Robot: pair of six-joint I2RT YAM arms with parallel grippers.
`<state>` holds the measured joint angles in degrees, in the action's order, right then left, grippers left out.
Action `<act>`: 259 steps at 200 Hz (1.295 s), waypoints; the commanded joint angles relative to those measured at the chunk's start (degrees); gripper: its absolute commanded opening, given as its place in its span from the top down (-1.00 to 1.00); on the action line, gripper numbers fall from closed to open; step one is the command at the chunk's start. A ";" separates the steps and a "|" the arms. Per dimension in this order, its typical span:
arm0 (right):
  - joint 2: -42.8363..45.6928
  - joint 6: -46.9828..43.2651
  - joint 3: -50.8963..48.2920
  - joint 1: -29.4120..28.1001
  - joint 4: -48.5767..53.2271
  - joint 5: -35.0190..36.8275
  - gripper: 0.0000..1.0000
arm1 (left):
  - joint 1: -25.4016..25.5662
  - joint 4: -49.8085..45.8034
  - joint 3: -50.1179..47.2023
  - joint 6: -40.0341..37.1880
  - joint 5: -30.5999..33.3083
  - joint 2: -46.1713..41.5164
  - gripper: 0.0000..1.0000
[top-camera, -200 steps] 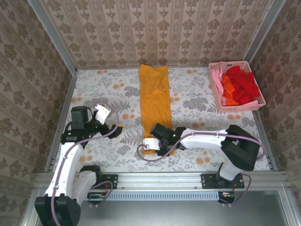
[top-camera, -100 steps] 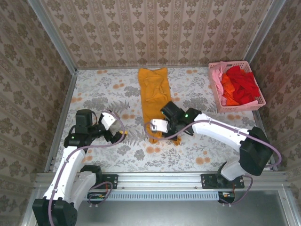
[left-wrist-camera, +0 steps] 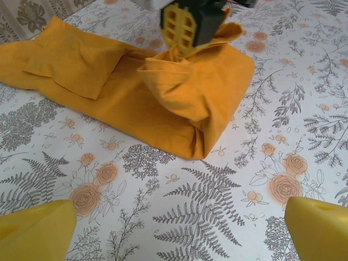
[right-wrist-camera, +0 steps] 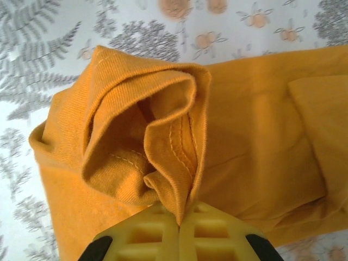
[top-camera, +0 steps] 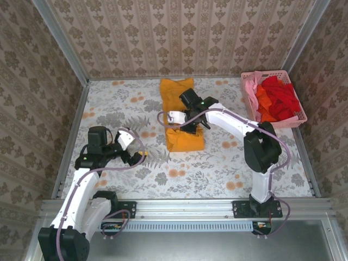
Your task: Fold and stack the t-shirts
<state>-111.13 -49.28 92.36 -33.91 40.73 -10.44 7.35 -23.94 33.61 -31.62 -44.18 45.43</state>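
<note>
The step in hand looks like the crosswise fold of the orange-yellow cotton t-shirt (top-camera: 184, 140). It lies as a lengthwise strip in the upper centre of the top view, on the floral-patterned counter (top-camera: 228, 163). The right pincer (top-camera: 184, 120) is pressed together on a bunched edge of the cloth. Hem stitching shows just above its yellow tips in the right wrist view. That edge is held up over the shirt's middle, and a doubled bulge of fabric sits below it, towards the bottom of the frame.

The left pincer (top-camera: 135, 148) rests at the middle left, spread wide, holding nothing and well apart from the shirt.

By my judgement, the next move is to carry the pinched edge a little further up the strip, well short of its far end. There it should be laid down flat and let go, so the bulge does not stay trapped. From above it is hard to tell whether the layers underneath lie square.

The red, orange and pink t-shirts (top-camera: 277, 100) are heaped unfolded in the pink plastic lattice basket (top-camera: 272, 73) at the upper right.
</note>
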 commanded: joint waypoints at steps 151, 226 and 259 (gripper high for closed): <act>-19.19 -0.50 19.79 2.89 -1.95 3.94 1.00 | -1.86 1.46 -1.00 -1.54 -4.01 1.31 -1.00; -22.37 2.84 20.50 3.41 -8.59 8.92 1.00 | -1.99 1.70 -0.95 -1.12 -3.93 1.33 -1.00; -22.30 3.42 20.32 3.59 -9.79 10.40 0.93 | -1.99 1.85 -0.95 -1.01 -3.98 1.33 -1.00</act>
<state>-133.14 -47.31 110.80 -30.87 33.26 -2.92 5.89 -23.07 33.36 -31.77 -46.70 46.57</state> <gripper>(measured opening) 0.053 0.997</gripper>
